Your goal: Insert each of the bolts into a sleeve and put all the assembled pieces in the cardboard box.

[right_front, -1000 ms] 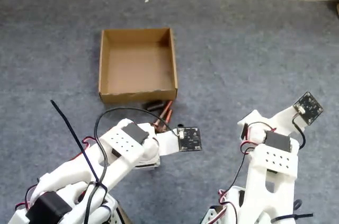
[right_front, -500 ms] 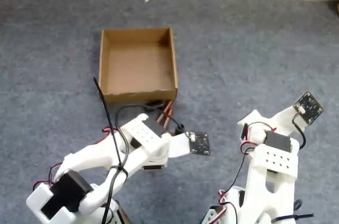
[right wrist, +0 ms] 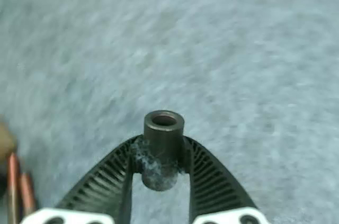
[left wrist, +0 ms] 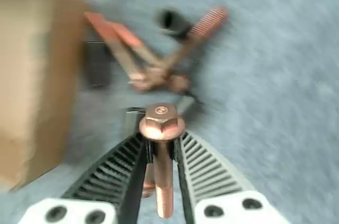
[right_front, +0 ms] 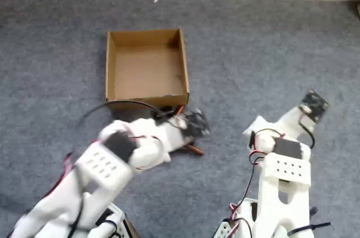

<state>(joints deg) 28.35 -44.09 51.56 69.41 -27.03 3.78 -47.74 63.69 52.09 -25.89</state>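
Your left end effector [left wrist: 161, 142] is clamped on a copper bolt [left wrist: 162, 123]. The ribbed fingers [left wrist: 127, 160] press the shank from both sides just under the hex head. The head stands clear above the fingertips, and the shank runs back between the fingers towards the wrist.

Past that bolt, on the grey bench [left wrist: 275, 75], you have the loose bolts [left wrist: 151, 70]. They lie crossed over one another in a small heap, and one threaded end [left wrist: 207, 21] sticks out away from the rest. A dark loose sleeve [left wrist: 170, 19] lies against that threaded end. Another dark piece [left wrist: 98, 65] sits just beside the wall of the box [left wrist: 32, 75], but it is too blurred for you to tell what it is.

From above, your left arm [right_front: 124, 151] reaches across in front of the near wall of the box [right_front: 146, 101], with its wrist by the box's near right corner. The loose bolts [right_front: 180, 109] show there, touching or almost touching that corner.

Your right end effector [right wrist: 161, 152] is closed on a dark sleeve [right wrist: 163, 139]. Its fingers [right wrist: 204, 171] grip the lower part of the barrel. The sleeve's open bore faces the wrist camera and stands above the fingertips. At the edge of that view, two copper bolts [right wrist: 18, 192] lie side by side on the bench [right wrist: 238, 49].

From above, your right arm [right_front: 284, 162] stands well apart from the box, to its right, over bare bench [right_front: 253, 52].
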